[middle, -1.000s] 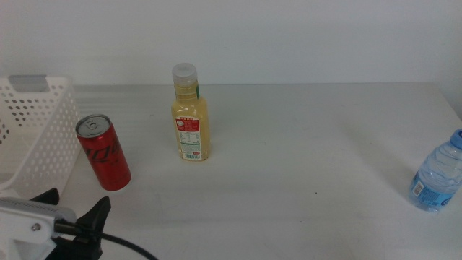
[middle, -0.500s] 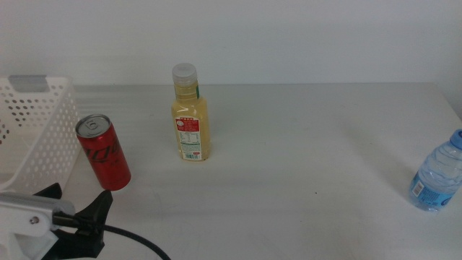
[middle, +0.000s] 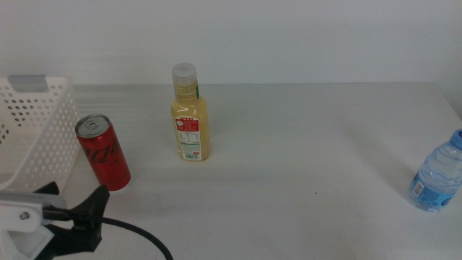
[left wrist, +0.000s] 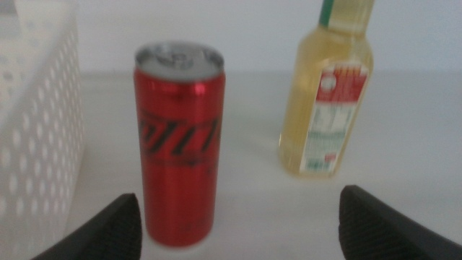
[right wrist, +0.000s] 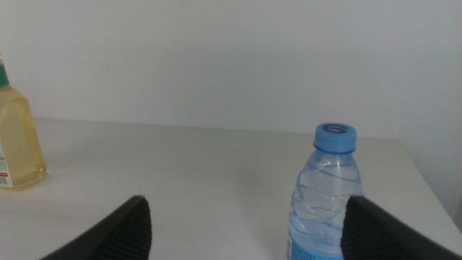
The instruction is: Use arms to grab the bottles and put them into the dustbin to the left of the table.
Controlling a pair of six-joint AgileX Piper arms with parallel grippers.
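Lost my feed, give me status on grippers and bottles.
Left gripper open, low, facing red can beside basket. Right gripper open, facing water bottle. Juice bottle standing mid-table. Nothing grabbed; no obstruction.

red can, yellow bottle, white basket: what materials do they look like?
Red can: likely aluminium, glossy sheen and silvery pull-tab top. Yellow bottle: probably clear plastic, translucent cap, paper-like label. White basket: moulded plastic by the look, matte, rows of round holes.

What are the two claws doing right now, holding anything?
Left gripper: open, empty, facing the red can.
Right gripper: open, empty, near the water bottle.
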